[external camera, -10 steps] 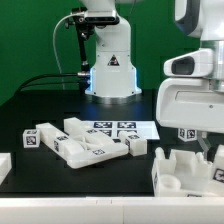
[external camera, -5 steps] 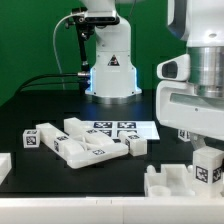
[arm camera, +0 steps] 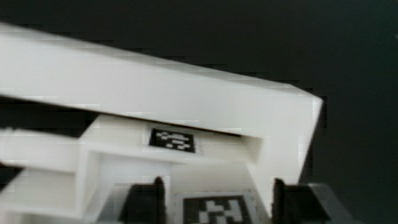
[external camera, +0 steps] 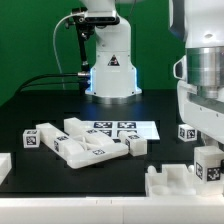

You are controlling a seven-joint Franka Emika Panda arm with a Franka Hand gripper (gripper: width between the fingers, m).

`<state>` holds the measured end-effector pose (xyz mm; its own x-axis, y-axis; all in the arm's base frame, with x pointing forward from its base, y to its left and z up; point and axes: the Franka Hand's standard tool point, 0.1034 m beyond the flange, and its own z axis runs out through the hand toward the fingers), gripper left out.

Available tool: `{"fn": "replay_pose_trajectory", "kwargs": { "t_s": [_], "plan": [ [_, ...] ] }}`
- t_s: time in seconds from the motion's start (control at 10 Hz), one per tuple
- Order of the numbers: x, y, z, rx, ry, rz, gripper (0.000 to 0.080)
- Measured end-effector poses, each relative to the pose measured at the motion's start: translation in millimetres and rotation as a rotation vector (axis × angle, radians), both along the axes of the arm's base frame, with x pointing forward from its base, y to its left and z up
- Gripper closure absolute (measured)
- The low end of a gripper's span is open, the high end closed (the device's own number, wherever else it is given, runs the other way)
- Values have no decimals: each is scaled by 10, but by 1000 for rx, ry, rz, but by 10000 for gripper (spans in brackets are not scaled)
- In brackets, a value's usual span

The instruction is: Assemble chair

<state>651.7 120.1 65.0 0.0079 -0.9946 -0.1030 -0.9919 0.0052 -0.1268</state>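
Note:
My gripper (external camera: 204, 148) hangs at the exterior view's right, shut on a small white tagged block (external camera: 207, 164). The block stands upright over a larger white chair part (external camera: 172, 184) at the table's front right; whether the two touch I cannot tell. In the wrist view the two dark fingers (arm camera: 153, 203) flank the block (arm camera: 217, 183), whose tag faces the camera. Past it lies the big white part (arm camera: 196, 95) with its own tag. More white tagged chair parts lie heaped (external camera: 85, 146) at the exterior view's left.
The marker board (external camera: 118, 128) lies flat behind the heap. The arm's base (external camera: 110, 65) stands at the back with cables trailing off to the exterior view's left. One more white piece (external camera: 4, 166) sits at the left edge.
The hand has turned, so the tagged block under it shows. The grip has closed on the block, and the heap has not moved.

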Motion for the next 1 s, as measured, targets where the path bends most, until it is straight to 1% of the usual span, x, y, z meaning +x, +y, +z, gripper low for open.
{"fn": "replay_pose_trajectory", "kwargs": {
  "t_s": [0.2,0.3,0.5,0.6,0.7,0.8,0.9,1.0],
  "plan": [
    [19,26,-3,47,14,-208,512],
    [26,42,-22,59,26,-306,512],
    [25,58,-46,73,38,-431,512],
    [18,78,-52,77,42,-460,512],
    [16,78,-54,73,40,-433,512],
    [15,79,-55,73,40,-432,447],
    [14,80,-55,72,40,-429,447],
    [14,80,-55,72,40,-428,283]
  ]
}}
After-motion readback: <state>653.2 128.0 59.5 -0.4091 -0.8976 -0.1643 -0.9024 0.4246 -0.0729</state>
